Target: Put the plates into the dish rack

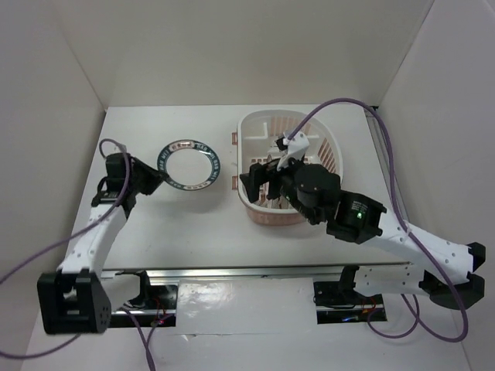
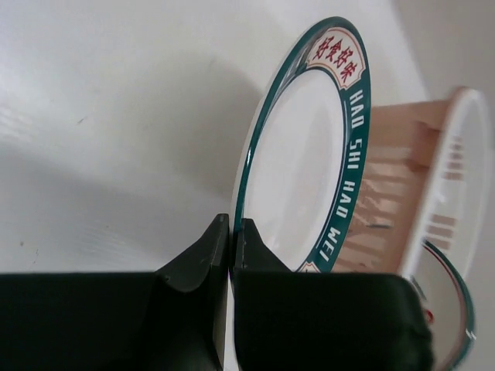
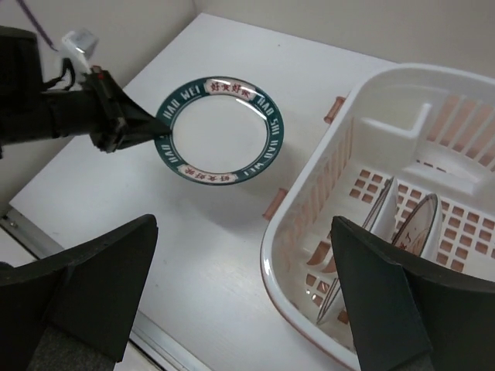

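I read the left pincer (image 1: 160,176) clamped on the rim of the teal-rimmed plate (image 1: 189,165), held just left of the dish rack (image 1: 271,219) in the upper centre of the top view, over the white counter (image 1: 193,232). The right pincer (image 3: 244,228) stands wide and holds nothing, above the rack's near-left wall. Two more plates (image 3: 421,220) stand on edge inside the rack, at the right of the right wrist view.
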Controlling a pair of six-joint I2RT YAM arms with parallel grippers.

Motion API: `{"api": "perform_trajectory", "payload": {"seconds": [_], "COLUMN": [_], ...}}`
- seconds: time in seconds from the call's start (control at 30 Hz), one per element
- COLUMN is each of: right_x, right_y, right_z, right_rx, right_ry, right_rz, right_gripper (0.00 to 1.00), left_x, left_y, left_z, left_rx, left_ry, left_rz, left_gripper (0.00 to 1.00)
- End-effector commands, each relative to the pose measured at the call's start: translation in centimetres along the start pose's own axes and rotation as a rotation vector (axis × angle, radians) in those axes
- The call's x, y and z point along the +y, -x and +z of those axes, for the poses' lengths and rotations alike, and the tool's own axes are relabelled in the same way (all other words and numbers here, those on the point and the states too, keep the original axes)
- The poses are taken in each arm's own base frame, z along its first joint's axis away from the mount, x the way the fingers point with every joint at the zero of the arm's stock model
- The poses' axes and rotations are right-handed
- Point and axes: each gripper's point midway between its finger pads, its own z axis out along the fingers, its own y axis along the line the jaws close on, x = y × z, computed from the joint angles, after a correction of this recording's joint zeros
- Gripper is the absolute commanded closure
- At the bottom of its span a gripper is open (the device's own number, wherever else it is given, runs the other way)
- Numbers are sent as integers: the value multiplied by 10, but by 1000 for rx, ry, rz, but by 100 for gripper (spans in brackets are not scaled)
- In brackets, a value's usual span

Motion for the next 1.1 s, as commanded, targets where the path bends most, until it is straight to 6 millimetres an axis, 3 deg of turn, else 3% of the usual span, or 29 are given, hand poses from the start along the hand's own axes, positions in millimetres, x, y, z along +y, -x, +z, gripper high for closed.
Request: {"api": "perform_trajectory", "payload": {"seconds": [0.0, 0.03, 0.07, 0.1, 0.13, 0.2, 0.3, 0.37, 0.5, 0.6, 0.77, 0.87, 0.93, 1.03, 1.07], "right_x": [25, 28, 16, 25, 26, 21, 20, 23, 32, 28, 37, 36, 36, 31, 27], "right_y": [33, 49, 43, 41, 55, 54, 52, 47, 18, -7, -15, -27, -26, -16, -13], "right_z": [19, 24, 49, 56, 63, 86, 98, 102, 109, 116, 110, 114, 111, 111, 110], "right_rx": [-44, -62, -18, 16, 3, 24, 52, 71, 133, 185, 205, 229, 226, 181, 176], "right_ry": [149, 179, 158, 239, 266, 328, 441, 503, 573, 562, 629, 623, 623, 582, 552], "right_rz": [-18, -5, -2, 12, 29, 36, 52, 67, 85, 95, 118, 132, 149, 152, 153], "right_gripper": [0, 0, 1, 1, 1, 3, 3, 3, 3, 4, 17, 19, 39, 92, 97], "left_x": [-38, -41, -54, -56, -62, -73, -91, -96, -115, -125, -130, -130, -135, -128, -125], "left_y": [13, 10, 9, 10, 10, 9, 8, 2, 0, -6, -10, -15, -15, -13, -12], "left_z": [-56, -65, -85, -94, -104, -133, -167, -173, -191, -202, -201, -201, -205, -191, -185], "left_rx": [-64, -57, -73, -85, -104, -160, -226, -209, -230, -222, -207, -180, -184, -164, -163], "left_ry": [-173, -194, -253, -276, -308, -385, -490, -532, -635, -710, -772, -808, -845, -803, -782], "left_rz": [171, 189, 219, 252, 272, 332, 413, 442, 491, 502, 473, 439, 436, 407, 405], "left_gripper": [100, 100, 100, 100, 100, 100, 100, 100, 100, 100, 100, 100, 100, 100, 100]}}
